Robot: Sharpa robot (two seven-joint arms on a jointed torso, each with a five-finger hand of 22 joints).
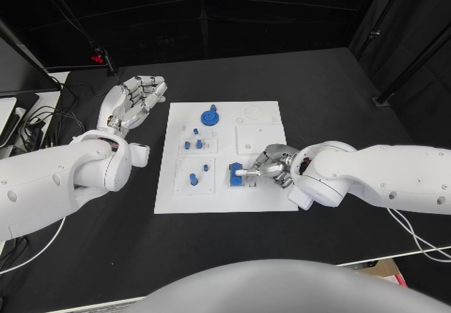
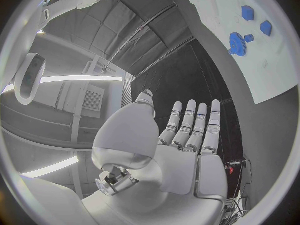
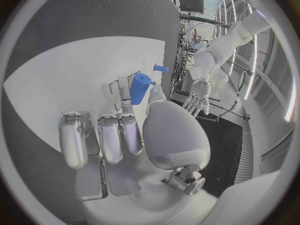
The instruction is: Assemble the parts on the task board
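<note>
Your right hand (image 1: 270, 164) sits over the lower right part of the white task board (image 1: 265, 202), its fingers curled in, with one fingertip touching the blue block part (image 1: 234, 175) that stands on the board; you cannot tell whether it is actually gripping it. In the right wrist view the same block (image 3: 139, 88) stands just beyond the thumb. Your left hand (image 1: 134, 101) is held raised above the black worktop (image 1: 310, 78) just beside the board's upper left corner, fingers straight and apart, holding nothing. A blue gear (image 1: 210, 117) lies near the board's top edge, and small blue pegs (image 1: 193, 144) stand in the left-hand panels. No writing can be read anywhere.
</note>
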